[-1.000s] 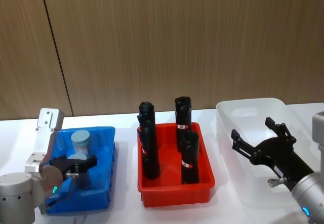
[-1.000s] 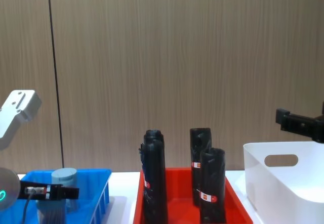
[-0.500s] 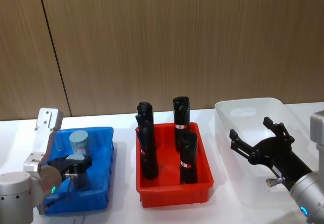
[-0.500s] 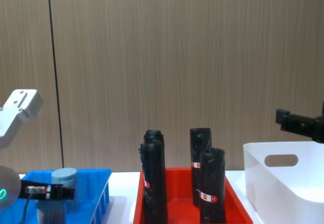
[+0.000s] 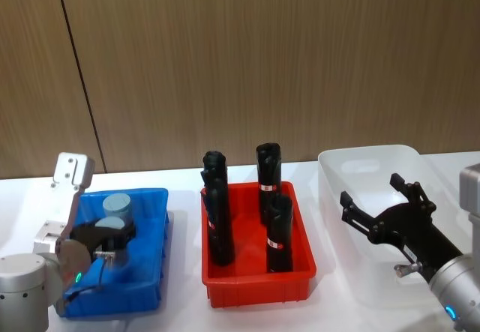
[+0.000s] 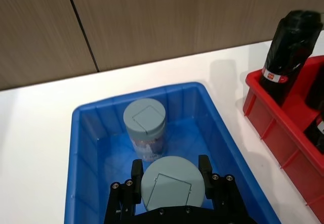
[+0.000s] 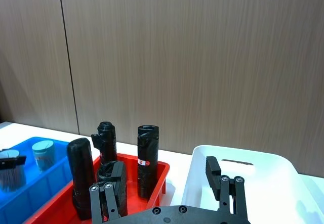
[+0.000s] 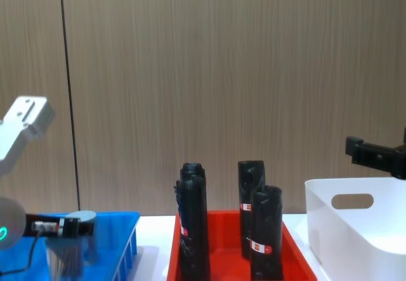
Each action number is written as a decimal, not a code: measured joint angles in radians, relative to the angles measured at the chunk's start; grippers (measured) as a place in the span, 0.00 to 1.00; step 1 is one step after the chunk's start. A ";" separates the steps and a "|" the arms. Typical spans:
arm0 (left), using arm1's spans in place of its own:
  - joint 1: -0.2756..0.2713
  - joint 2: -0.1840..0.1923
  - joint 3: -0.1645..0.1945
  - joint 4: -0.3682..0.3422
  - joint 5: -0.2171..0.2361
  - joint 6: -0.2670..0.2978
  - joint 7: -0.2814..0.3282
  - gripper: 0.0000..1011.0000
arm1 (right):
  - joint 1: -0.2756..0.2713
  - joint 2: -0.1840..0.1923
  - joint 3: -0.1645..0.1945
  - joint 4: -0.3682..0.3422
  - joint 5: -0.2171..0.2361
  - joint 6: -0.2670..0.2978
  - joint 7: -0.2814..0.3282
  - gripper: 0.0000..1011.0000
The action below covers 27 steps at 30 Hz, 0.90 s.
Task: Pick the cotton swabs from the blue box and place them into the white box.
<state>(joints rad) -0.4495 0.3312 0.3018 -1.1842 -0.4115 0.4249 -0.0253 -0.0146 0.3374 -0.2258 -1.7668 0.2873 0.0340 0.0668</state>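
Now: left claw clamps a swab jar in the blue box

Head view: the left gripper [image 5: 105,237] is closed on the front swab jar [image 5: 112,225] near the middle of the blue box [image 5: 160,264]. The back swab jar [image 5: 118,205] stands upright just behind it, toward the box's back edge. The right gripper [image 5: 371,189] hangs spread wide and empty over the left edge of the white box [image 5: 367,153]. A red crate [image 5: 259,287] of black cylinders [image 5: 269,168] sits between the boxes.

Left wrist view: both fingers [image 6: 204,167] press the sides of the front jar's lid.

Right wrist view: nothing lies between the parted fingers.

Chest view: the left gripper sits low in the blue box.
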 joint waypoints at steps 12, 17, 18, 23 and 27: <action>0.044 0.032 -0.001 -0.135 0.062 -0.071 -0.031 0.66 | 0.000 0.000 0.000 0.000 0.000 0.000 0.000 0.99; 0.057 0.047 -0.004 -0.183 0.082 -0.092 -0.071 0.66 | 0.000 0.000 0.000 0.000 0.000 0.000 0.000 0.99; 0.061 0.053 -0.006 -0.199 0.088 -0.099 -0.087 0.66 | 0.000 0.000 0.000 0.000 0.000 0.000 0.000 0.99; 0.068 0.068 -0.010 -0.238 0.099 -0.115 -0.141 0.66 | 0.000 0.000 0.000 0.000 0.000 0.000 0.000 0.99; 0.072 0.078 -0.013 -0.261 0.101 -0.128 -0.192 0.66 | 0.000 0.000 0.000 0.000 0.000 0.000 0.000 0.99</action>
<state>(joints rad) -0.3780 0.4094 0.2889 -1.4452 -0.3105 0.2971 -0.2169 -0.0146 0.3375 -0.2258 -1.7668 0.2873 0.0340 0.0668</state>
